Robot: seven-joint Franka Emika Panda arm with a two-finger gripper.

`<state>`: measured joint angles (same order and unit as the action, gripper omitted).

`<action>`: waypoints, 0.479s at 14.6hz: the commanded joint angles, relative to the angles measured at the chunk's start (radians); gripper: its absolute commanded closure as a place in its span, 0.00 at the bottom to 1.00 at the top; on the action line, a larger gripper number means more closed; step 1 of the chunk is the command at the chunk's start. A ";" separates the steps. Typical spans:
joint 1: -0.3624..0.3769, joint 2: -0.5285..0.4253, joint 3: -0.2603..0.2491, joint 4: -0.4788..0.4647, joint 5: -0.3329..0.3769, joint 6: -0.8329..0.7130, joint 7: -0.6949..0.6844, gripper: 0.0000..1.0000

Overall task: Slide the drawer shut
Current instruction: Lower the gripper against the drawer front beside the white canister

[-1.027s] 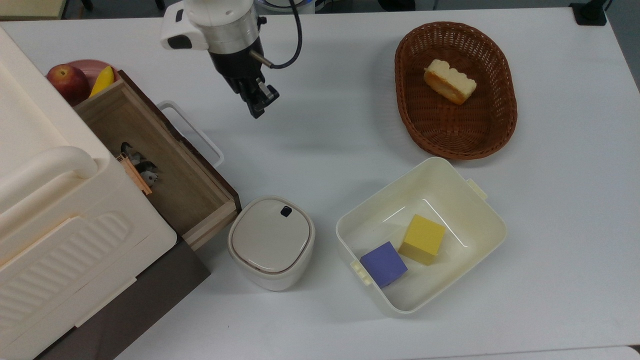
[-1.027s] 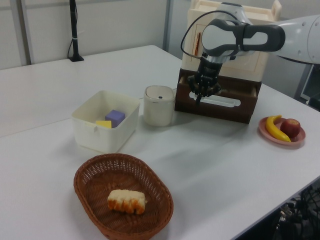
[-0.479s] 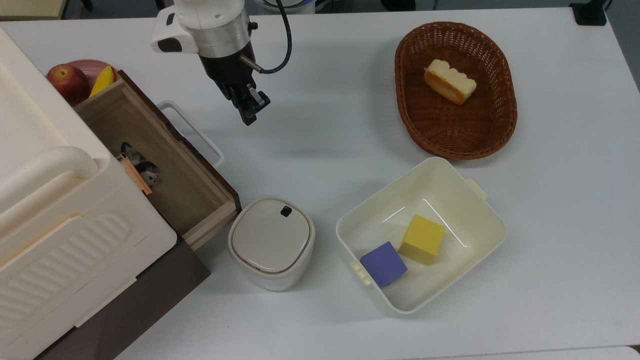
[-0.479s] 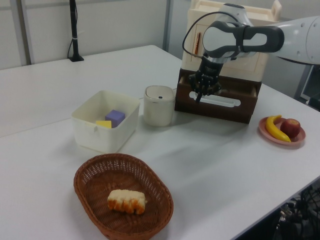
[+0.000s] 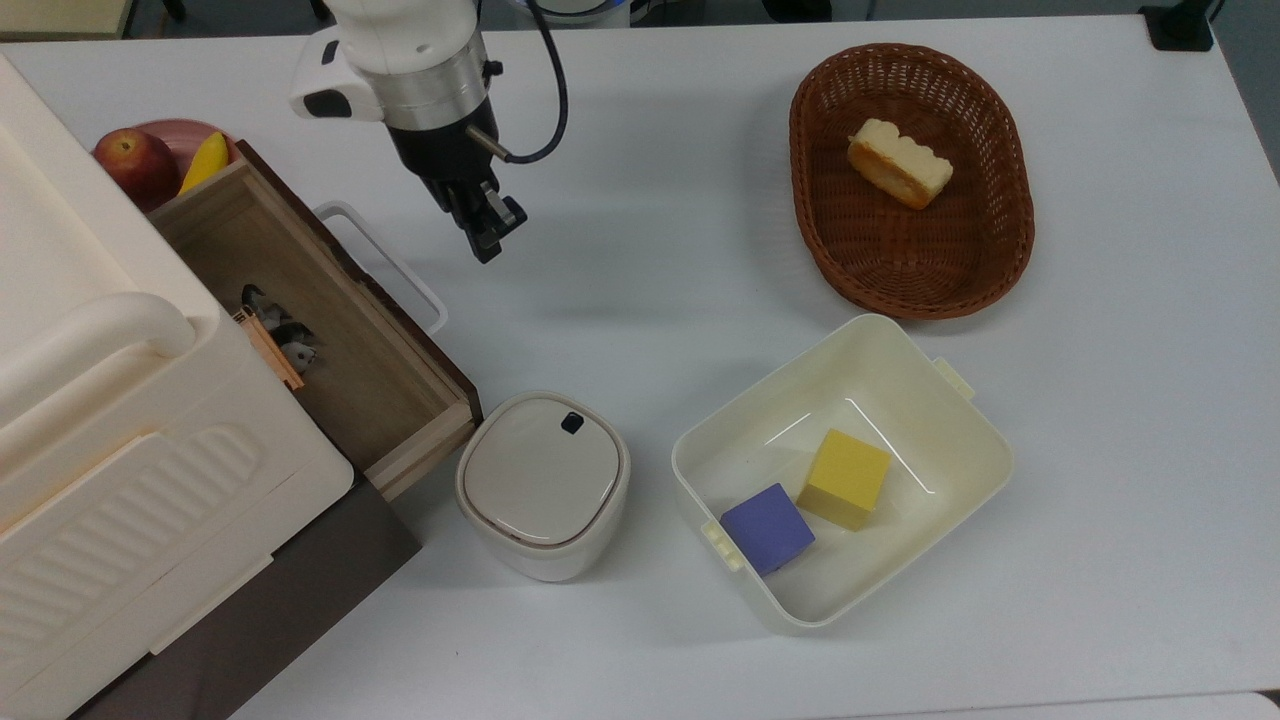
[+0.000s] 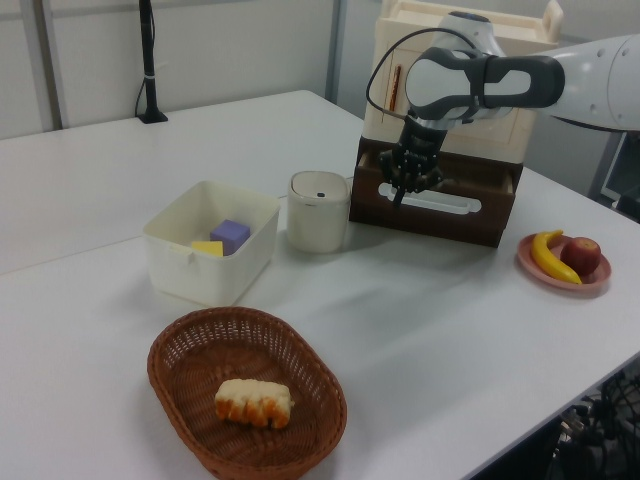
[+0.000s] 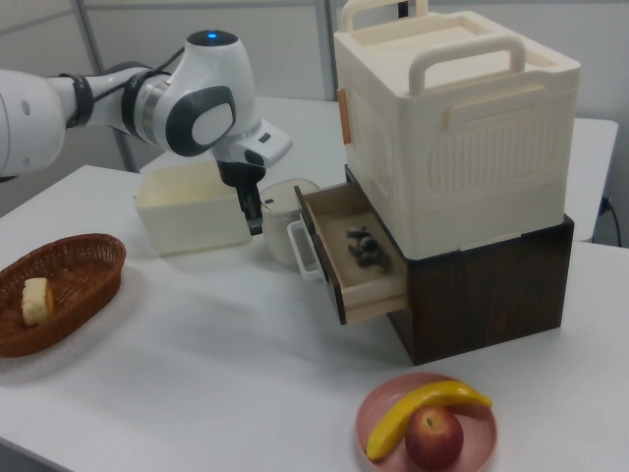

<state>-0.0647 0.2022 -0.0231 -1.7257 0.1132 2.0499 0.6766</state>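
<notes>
Drawer (image 5: 330,320) open, contents unclear; gripper (image 5: 487,238) near handle (image 5: 385,262), jaws together.

Wood, plastic and wicker on a smooth matt counter (image 5: 640,280)

The drawer (image 5: 330,320) is bare light wood, its front dark wood grain; the bin (image 5: 960,440) is glossy cream plastic; the basket (image 5: 1010,250) is rough brown wicker; the canister (image 5: 545,485) has a smooth sheen.

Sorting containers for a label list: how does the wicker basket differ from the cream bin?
The wicker basket is brown, woven and oval; the cream bin is smooth plastic, squarish with rounded corners. The basket holds one piece of bread; the bin holds a yellow cube and a purple cube. Both are open-topped and rest on the white table.
</notes>
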 commanded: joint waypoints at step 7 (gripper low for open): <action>-0.007 0.051 -0.040 0.002 -0.001 0.093 -0.022 1.00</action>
<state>-0.0772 0.2397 -0.0492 -1.7254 0.1127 2.1144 0.6757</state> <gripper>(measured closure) 0.991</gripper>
